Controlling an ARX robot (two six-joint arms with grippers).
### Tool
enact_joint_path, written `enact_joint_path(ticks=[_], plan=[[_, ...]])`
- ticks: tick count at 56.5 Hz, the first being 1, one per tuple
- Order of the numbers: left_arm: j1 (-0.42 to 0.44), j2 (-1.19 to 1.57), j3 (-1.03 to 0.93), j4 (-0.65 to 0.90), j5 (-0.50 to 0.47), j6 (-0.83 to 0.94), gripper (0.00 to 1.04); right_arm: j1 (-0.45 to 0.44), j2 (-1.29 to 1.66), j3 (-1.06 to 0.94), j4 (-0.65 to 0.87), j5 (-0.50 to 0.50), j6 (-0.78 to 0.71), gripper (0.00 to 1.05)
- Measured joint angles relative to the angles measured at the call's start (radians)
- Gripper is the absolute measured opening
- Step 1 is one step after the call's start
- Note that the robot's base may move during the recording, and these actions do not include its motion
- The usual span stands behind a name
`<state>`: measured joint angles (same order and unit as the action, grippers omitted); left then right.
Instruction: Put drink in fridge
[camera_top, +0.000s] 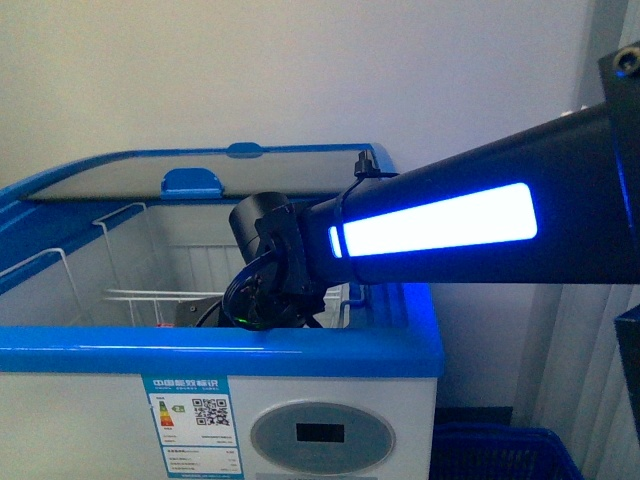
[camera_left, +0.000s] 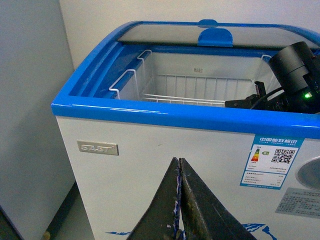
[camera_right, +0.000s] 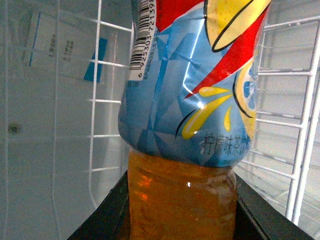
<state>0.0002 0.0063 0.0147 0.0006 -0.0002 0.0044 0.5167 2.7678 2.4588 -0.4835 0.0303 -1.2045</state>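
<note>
The drink (camera_right: 185, 100) fills the right wrist view: a plastic bottle with amber-orange liquid and a light blue label band with red and yellow print. My right gripper (camera_right: 182, 215) is shut on its lower body, with dark fingers (camera_right: 107, 222) at both sides. It hangs inside the fridge (camera_top: 200, 350), within the white wire basket (camera_right: 300, 125). In the front view my right arm (camera_top: 430, 225) reaches over the blue rim, and the bottle is hidden below it. My left gripper (camera_left: 179, 162) is shut and empty outside, before the fridge's white front wall (camera_left: 125, 175).
The dark sliding lid (camera_top: 150, 180) is pushed to the back, leaving the top open. The wire basket (camera_left: 185, 100) lines the left and back of the opening. A blue crate (camera_top: 500, 450) stands on the floor at the right. A grey cabinet (camera_left: 25, 100) stands left of the fridge.
</note>
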Motion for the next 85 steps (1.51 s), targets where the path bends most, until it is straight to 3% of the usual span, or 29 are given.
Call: enact_joint_path(ticks=[6,22,38,46,52,59,67,76,80,85], plan=[[0.000,0.000,0.000,0.000,0.000,0.000,0.03,0.000,-0.016,-0.028,0.012,0.003,-0.001,0.39],[0.000,0.000,0.000,0.000,0.000,0.000,0.03,-0.004,-0.101,-0.112,0.062,-0.030,-0.016,0.98],[0.000,0.000,0.000,0.000,0.000,0.000,0.03,-0.020,-0.273,-0.140,0.024,-0.153,0.071,0.97],[0.000,0.000,0.000,0.000,0.000,0.000,0.03,-0.040,-0.422,-0.188,-0.002,-0.227,0.195,0.97],[0.000,0.000,0.000,0.000,0.000,0.000,0.03,-0.094,-0.569,-0.316,0.104,-0.230,0.344,0.97],[0.000,0.000,0.000,0.000,0.000,0.000,0.03,-0.189,-0.788,-0.565,0.301,-0.069,0.603,0.97],[0.000,0.000,0.000,0.000,0.000,0.000,0.03,-0.259,-1.098,-0.933,0.394,0.005,0.899,0.97],[0.000,0.000,0.000,0.000,0.000,0.000,0.03,-0.367,-1.720,-1.544,0.238,-0.009,1.236,0.97],[0.000,0.000,0.000,0.000,0.000,0.000,0.03,-0.389,-1.893,-1.692,0.174,0.002,1.288,0.97],[0.000,0.000,0.000,0.000,0.001,0.000,0.03,-0.388,-2.060,-1.881,0.423,0.083,1.260,0.84]])
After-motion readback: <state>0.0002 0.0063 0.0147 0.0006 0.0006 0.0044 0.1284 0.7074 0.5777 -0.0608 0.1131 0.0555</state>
